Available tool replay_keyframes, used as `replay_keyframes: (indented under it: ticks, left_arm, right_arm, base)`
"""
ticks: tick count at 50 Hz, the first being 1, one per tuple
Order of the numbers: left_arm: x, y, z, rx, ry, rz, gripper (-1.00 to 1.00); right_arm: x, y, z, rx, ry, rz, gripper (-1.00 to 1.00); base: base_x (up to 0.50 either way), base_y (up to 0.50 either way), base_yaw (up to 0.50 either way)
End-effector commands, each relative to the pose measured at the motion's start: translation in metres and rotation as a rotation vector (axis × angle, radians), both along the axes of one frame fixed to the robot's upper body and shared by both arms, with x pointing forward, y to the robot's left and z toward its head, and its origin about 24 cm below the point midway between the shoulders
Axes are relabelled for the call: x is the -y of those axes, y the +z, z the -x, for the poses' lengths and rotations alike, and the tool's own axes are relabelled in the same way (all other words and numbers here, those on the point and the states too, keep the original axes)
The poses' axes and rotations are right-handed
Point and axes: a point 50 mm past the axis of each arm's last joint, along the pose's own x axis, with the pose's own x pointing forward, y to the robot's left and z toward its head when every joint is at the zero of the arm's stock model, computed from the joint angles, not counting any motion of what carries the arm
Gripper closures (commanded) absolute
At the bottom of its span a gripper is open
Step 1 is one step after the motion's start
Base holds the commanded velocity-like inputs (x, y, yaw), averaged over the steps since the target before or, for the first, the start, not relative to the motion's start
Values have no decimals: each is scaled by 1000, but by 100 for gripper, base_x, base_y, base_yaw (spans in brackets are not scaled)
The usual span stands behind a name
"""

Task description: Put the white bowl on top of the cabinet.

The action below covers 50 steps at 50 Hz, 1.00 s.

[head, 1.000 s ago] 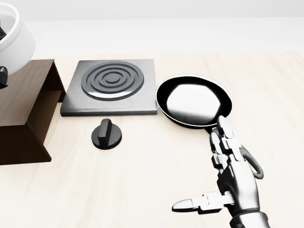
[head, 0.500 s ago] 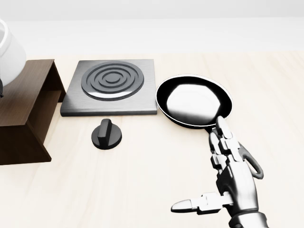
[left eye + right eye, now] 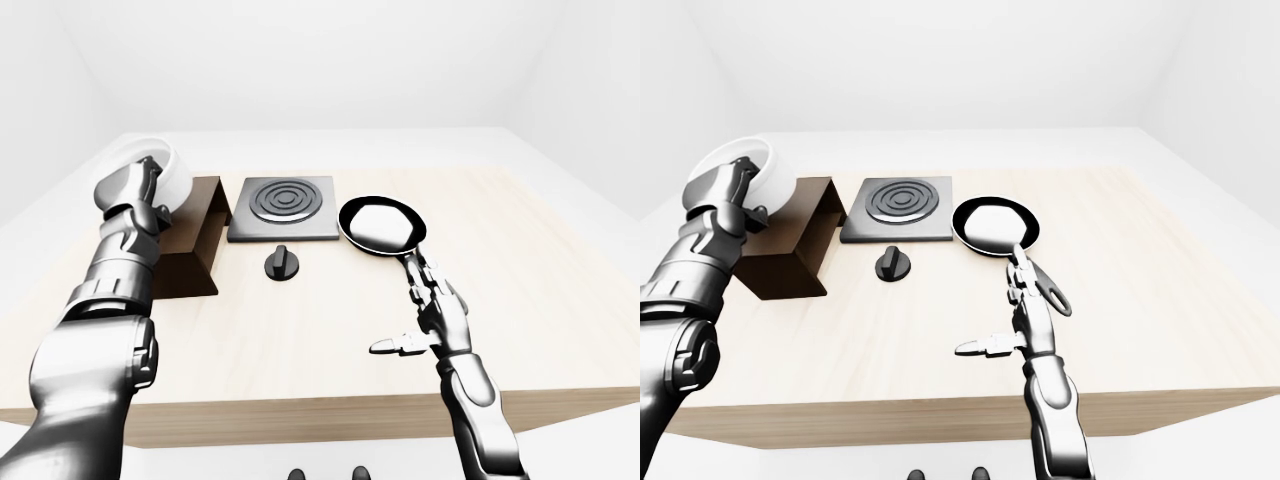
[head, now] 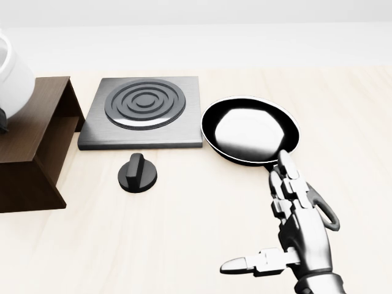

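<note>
My left hand (image 3: 135, 190) fingers wrapped on bowl (image 3: 160, 172) at 10 o'clock above cabinet (image 3: 190, 240) — release pending; right hand (image 4: 300, 229) spread, idle.

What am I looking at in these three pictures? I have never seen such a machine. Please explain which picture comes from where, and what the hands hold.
These are computer renders, not photographs: a simulated humanoid robot with two metal arms. All three cameras sit on its head and look over its arms. The left-eye and right-eye views are a pair and show almost the same scene; the head view looks more closely down at the table.

On the light wooden table lie a dark brown cabinet, a grey stove plate with rings, a black knob and a black frying pan.

The left hand holds the white bowl above the cabinet, its fingers closed on the rim. The bowl seems not yet set down, though I cannot tell for sure.

The right hand is open over the pan's handle and holds nothing.
</note>
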Motion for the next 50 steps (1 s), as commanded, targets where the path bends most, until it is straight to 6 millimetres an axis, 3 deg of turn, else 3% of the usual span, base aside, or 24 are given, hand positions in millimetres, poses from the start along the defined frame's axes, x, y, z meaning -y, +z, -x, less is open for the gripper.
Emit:
replay_keyframes:
  ticks: [1, 50]
  left_arm:
    - [1, 12, -1, 54, 8, -86, 100]
    - [5, -2, -1, 41, 8, -64, 100]
  right_arm:
    - [0, 0, 0, 0, 1, 1, -100]
    - [0, -1, -1, 1, -1, 4, -100]
  base:
    - [0, 0, 0]
    - [0, 0, 0]
